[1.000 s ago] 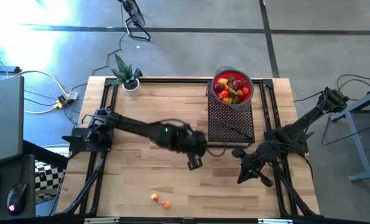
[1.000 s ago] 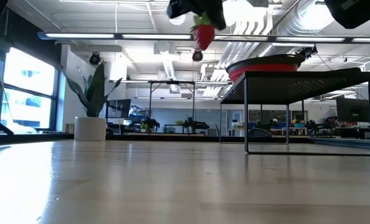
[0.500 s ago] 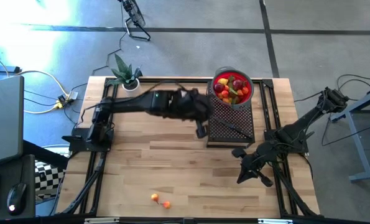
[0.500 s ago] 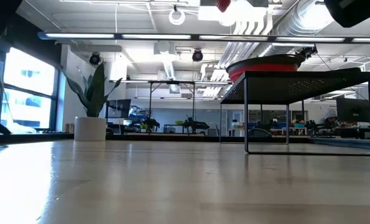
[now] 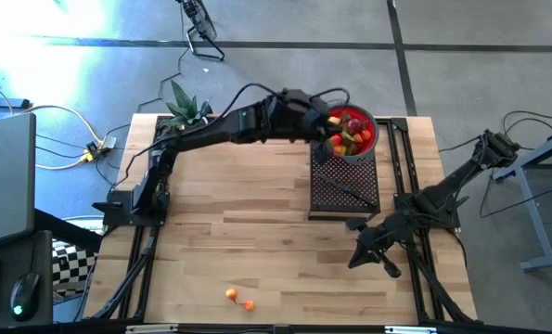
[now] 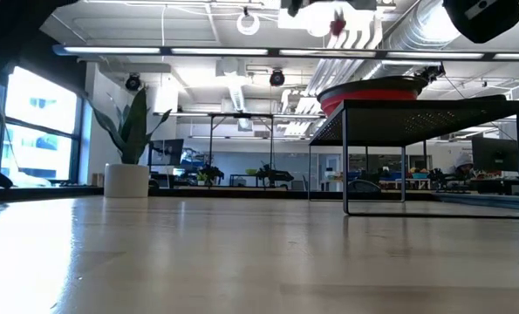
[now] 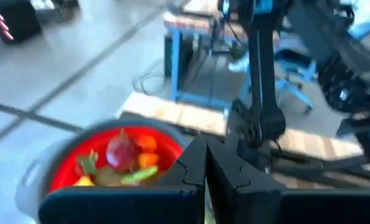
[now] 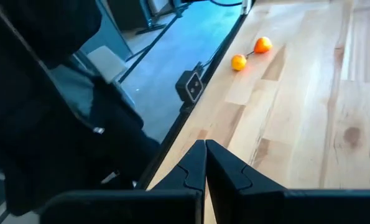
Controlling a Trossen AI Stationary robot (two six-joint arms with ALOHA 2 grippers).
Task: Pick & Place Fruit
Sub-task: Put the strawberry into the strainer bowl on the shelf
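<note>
A red bowl [image 5: 372, 139] full of fruit stands on a black mesh stand [image 5: 345, 186] at the table's far right. My left gripper [image 5: 329, 128] reaches high over the bowl's left rim, shut on a small red fruit [image 6: 336, 26]. The left wrist view shows its shut fingers [image 7: 204, 163] before the bowl [image 7: 66, 163]. Two small orange fruits [image 5: 229, 295] [image 5: 248, 304] lie on the wood by the near edge, also seen in the right wrist view [image 8: 239, 62] [image 8: 263, 44]. My right gripper [image 5: 354, 263] waits shut above the table's right side. My left gripper holds the red fruit by its top; the fruit hangs just below the fingers [image 6: 336, 26], far above the table and higher than the bowl's rim. The fingers come nearly level from the table's left. In the wrist view the fingers themselves hide the place of contact.
A potted green plant [image 5: 187, 111] stands at the far left corner. The mesh stand's legs [image 6: 344, 157] rise from the table on the right. Bare wood lies between the stand and the two orange fruits.
My left gripper has risen and swung from the table's middle toward the far right, up to the red bowl, tipping from pointing down to nearly level. It stays shut, and the red fruit has travelled with it, clear of the table.
</note>
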